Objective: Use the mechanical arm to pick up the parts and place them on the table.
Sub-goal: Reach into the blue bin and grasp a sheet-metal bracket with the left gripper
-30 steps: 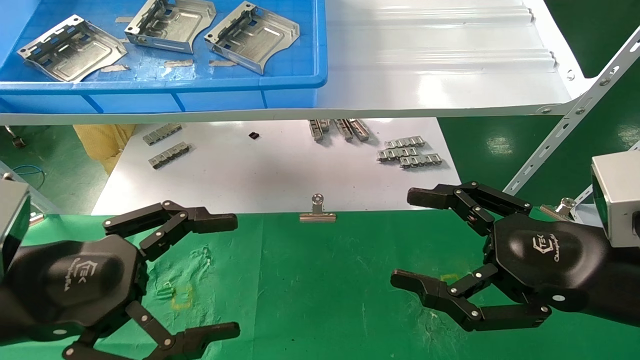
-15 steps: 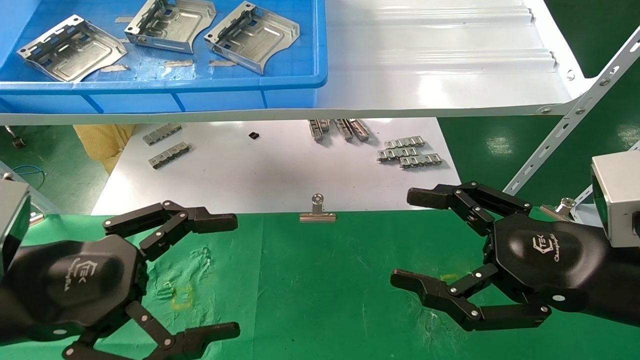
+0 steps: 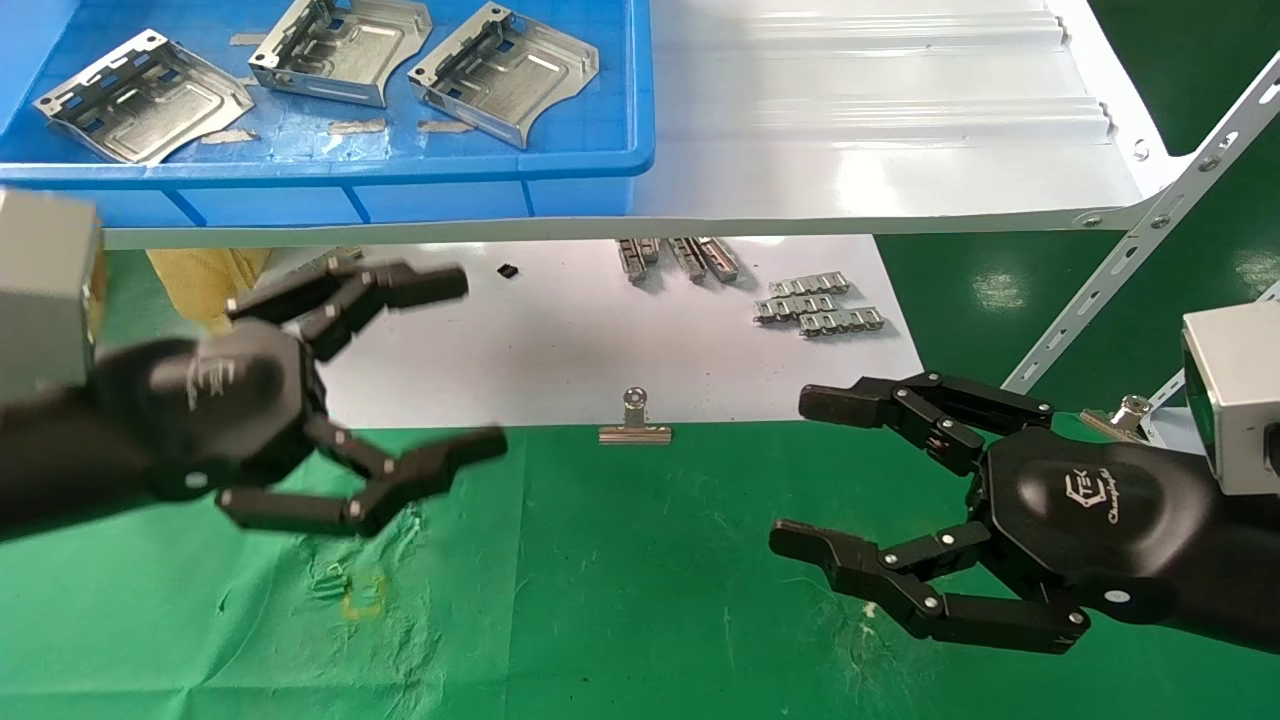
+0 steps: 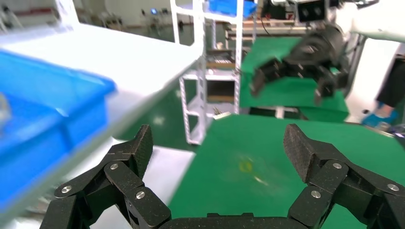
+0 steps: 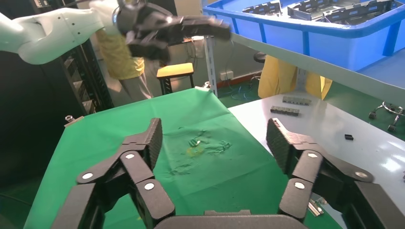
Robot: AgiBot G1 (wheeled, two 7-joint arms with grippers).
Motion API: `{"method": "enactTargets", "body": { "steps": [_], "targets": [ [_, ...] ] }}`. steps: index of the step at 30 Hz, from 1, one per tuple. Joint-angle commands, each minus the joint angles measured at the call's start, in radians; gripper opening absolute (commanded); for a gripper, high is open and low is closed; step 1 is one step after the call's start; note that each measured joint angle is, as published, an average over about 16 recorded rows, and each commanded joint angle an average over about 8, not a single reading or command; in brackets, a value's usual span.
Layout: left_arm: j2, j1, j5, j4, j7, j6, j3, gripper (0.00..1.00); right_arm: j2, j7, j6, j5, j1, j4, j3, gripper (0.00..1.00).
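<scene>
Three silvery sheet-metal parts lie in a blue bin (image 3: 590, 160) on the white shelf: one at the left (image 3: 140, 95), one in the middle (image 3: 345, 45), one at the right (image 3: 505, 70). My left gripper (image 3: 465, 365) is open and empty, raised above the green table (image 3: 620, 580) near its far left edge, below the bin. My right gripper (image 3: 805, 470) is open and empty, low over the table's right side. The left wrist view shows open fingers (image 4: 138, 145) over green cloth. The right wrist view shows open fingers (image 5: 150, 138) and the bin with parts (image 5: 334, 9).
A silver binder clip (image 3: 635, 425) sits on the table's far edge. Small segmented strips (image 3: 815, 305) lie on the white sheet (image 3: 560, 340) under the glossy shelf (image 3: 880, 130). A slotted metal strut (image 3: 1140, 240) slants at the right. Yellow marks (image 3: 362, 595) show on the cloth.
My left gripper has risen and moved away from me toward the shelf, staying open. My right gripper has stayed in place and closed slightly, still open.
</scene>
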Motion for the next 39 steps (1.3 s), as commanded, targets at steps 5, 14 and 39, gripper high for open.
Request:
{"method": "enactTargets", "body": {
  "steps": [5, 14, 39],
  "targets": [
    [0.054, -0.11, 0.041, 0.095, 0.016, -0.041, 0.008, 1.0, 0.0, 0.0, 0.0, 0.0, 0.0, 0.0, 0.0, 0.0],
    [0.149, -0.37, 0.214, 0.325, 0.044, -0.094, 0.086, 1.0, 0.0, 0.0, 0.0, 0.0, 0.0, 0.0, 0.0, 0.0],
    [0.435, -0.825, 0.54, 1.005, 0.168, -0.257, 0.269, 0.03, 0.0, 0.0, 0.0, 0.0, 0.0, 0.0, 0.0, 0.0]
  ]
}}
